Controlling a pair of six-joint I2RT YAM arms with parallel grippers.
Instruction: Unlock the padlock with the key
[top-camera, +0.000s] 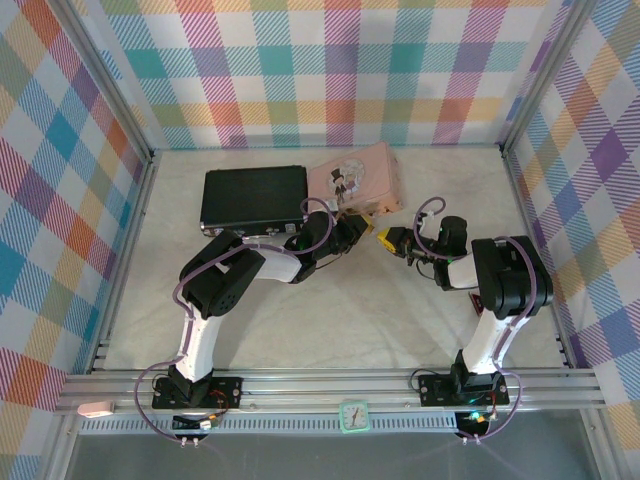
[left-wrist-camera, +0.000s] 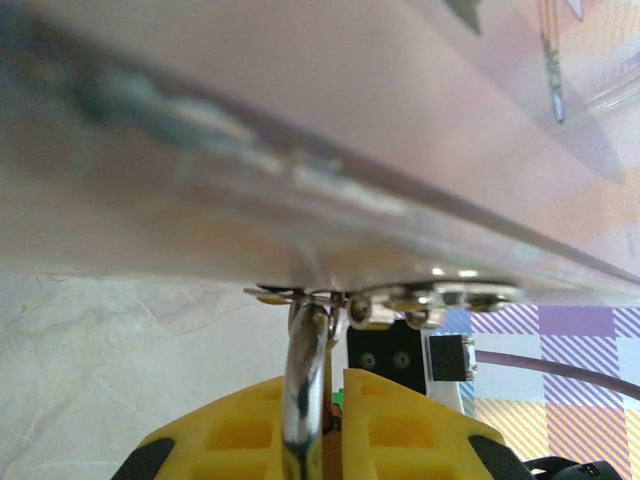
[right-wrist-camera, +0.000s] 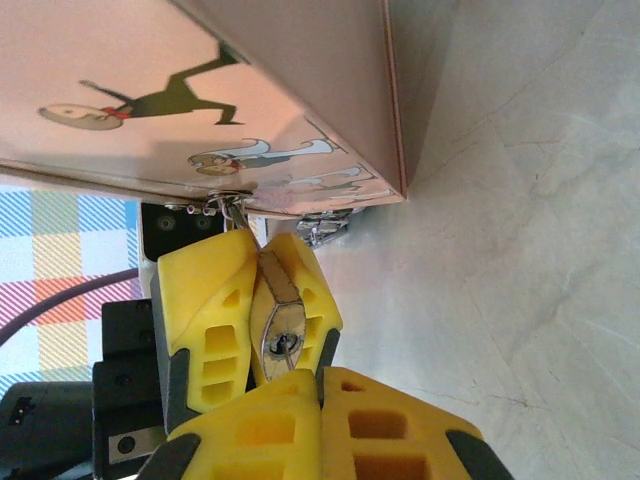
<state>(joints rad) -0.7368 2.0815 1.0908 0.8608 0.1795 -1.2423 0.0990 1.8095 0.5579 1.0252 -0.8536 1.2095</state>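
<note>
The left gripper (left-wrist-camera: 332, 415) is clamped on the padlock (right-wrist-camera: 275, 322), fingers either side of its brass body and silver shackle. The padlock hangs from the clasp at the pink tin's (right-wrist-camera: 200, 80) lower front edge. The right gripper (right-wrist-camera: 320, 395), fingers pressed together, sits just beside the keyhole facing it; anything between them is hidden. A black case (top-camera: 253, 198) lies against the tin's left side.
</note>
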